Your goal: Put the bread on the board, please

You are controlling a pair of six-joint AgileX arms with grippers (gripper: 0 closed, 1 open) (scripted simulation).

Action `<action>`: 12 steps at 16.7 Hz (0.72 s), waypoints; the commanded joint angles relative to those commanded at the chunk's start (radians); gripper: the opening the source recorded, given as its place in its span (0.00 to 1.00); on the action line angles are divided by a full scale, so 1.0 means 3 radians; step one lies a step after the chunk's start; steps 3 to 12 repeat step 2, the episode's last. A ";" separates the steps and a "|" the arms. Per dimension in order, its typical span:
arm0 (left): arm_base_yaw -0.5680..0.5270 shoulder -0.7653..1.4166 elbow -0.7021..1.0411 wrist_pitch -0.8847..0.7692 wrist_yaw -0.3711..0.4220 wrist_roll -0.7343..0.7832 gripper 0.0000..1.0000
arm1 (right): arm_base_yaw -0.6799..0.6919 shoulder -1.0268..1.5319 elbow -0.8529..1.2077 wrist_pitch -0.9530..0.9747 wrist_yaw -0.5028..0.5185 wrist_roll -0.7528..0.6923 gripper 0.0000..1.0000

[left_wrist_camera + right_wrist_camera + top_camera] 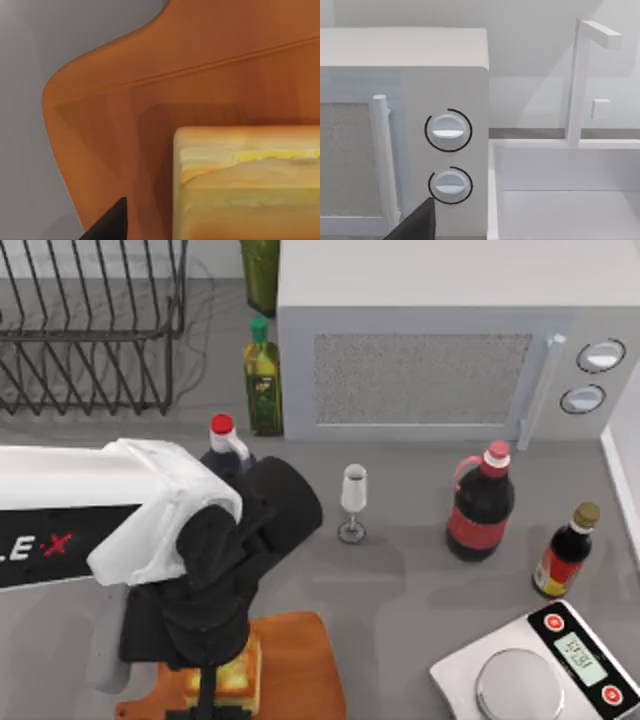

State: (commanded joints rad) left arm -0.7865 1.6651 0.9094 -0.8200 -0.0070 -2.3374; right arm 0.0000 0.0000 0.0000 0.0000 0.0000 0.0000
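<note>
A: Top view: the left arm's end effector (215, 680) hangs over the flat orange-brown wooden cutting board (300, 660) at the tabletop's near edge, left of centre, with the small golden-yellow bread slice with its toasted crust (240, 675) under it.

B: Is the bread down yet?

A: It looks so. In the left wrist view the bread (250, 185) sits on the board (200, 60), its shadow close beside it, which suggests contact.

B: And the fingers?

A: One dark fingertip (112, 222) stands apart from the slice, but whether they are spread or pinching cannot be told. Release and retreat probably remain.

B: The right arm?

A: Parked, facing the white microwave (445, 100).
</note>
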 joint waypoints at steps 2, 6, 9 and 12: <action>0.0000 0.0000 0.0000 0.0000 0.0000 0.0000 1.00 | 0.0000 0.0000 0.0000 0.0000 0.0000 0.0000 1.00; 0.0000 0.0000 0.0000 0.0000 0.0000 0.0000 1.00 | 0.0000 0.0000 0.0000 0.0000 0.0000 0.0000 1.00; 0.0000 0.0000 0.0000 0.0000 0.0000 0.0000 1.00 | 0.0000 0.0000 0.0000 0.0000 0.0000 0.0000 1.00; 0.0000 0.0000 0.0000 0.0000 0.0000 0.0000 1.00 | 0.0000 0.0000 0.0000 0.0000 0.0000 0.0000 1.00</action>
